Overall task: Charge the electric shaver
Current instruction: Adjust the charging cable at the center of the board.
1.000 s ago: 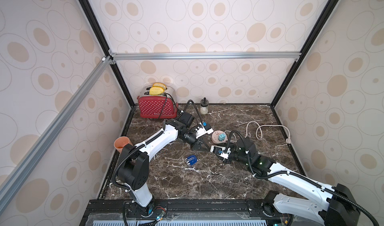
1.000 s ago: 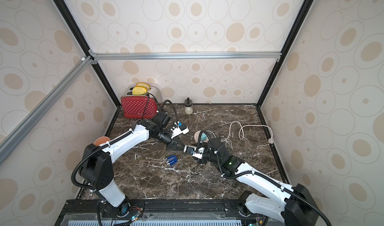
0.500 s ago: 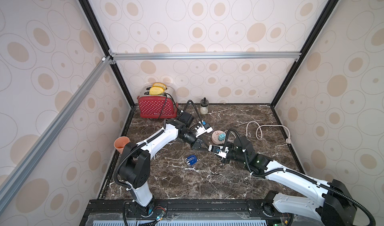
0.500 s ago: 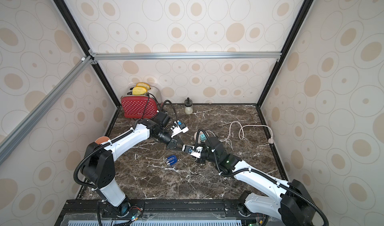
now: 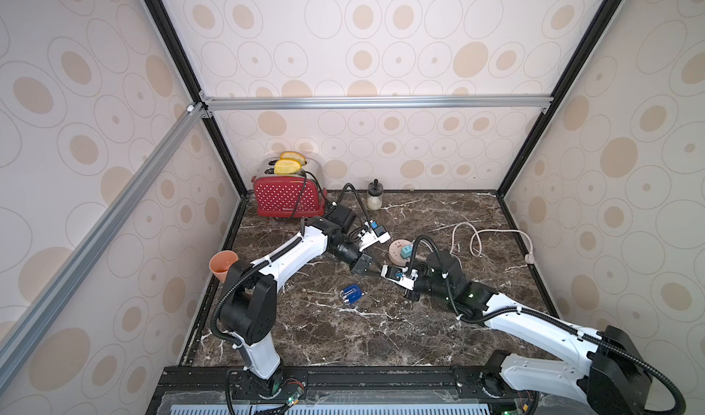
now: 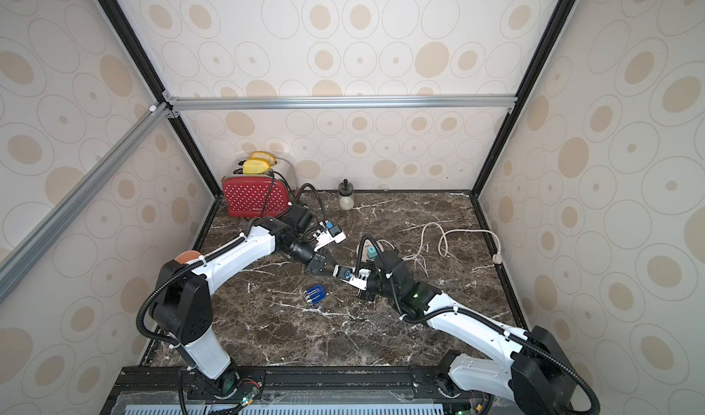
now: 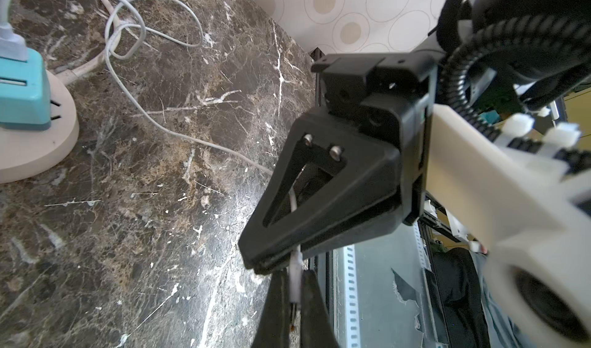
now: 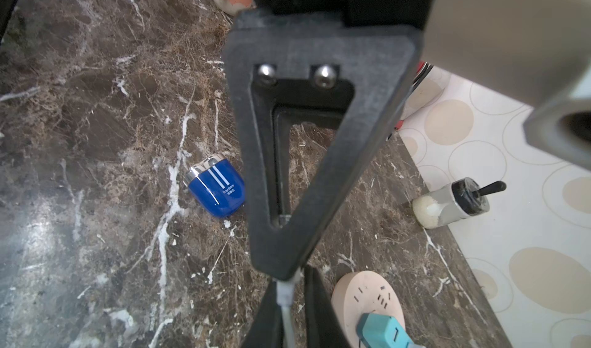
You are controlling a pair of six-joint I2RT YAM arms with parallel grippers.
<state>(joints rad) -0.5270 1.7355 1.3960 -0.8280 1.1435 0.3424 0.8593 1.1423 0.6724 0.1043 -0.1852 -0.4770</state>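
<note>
Honestly, looks like a mid-air handover. Starting at the left gripper: clenched tight on the plug end of the thin white cable, apparently held clear of the marble to keep the connector free and pointable. Then the right gripper, nose to nose with it, jaws narrowed around the same cable just behind the plug but with a sliver of gap on one side, so can't tell about a real bite yet. Reads as a regrasp, probably passing the plug across to free one arm for the electric shaver. Following the cable outward, seems to run back to the teal adapter, already seated in the round pink power strip just behind the right wrist, so supply end sorted and plenty of slack to work with. Further out, spotting that shaver lying flat on the marble table, striped face up, near the two claws but apart from both, toward the front edge, touched by nothing. Seems a handy spot: close enough for the plug, open enough for a pinch from above. Can't make out its charging port from here, so worth checking before pushing anything in. Skipping the red toaster, jar and cup along the back and left edges, well out of the way.
</note>
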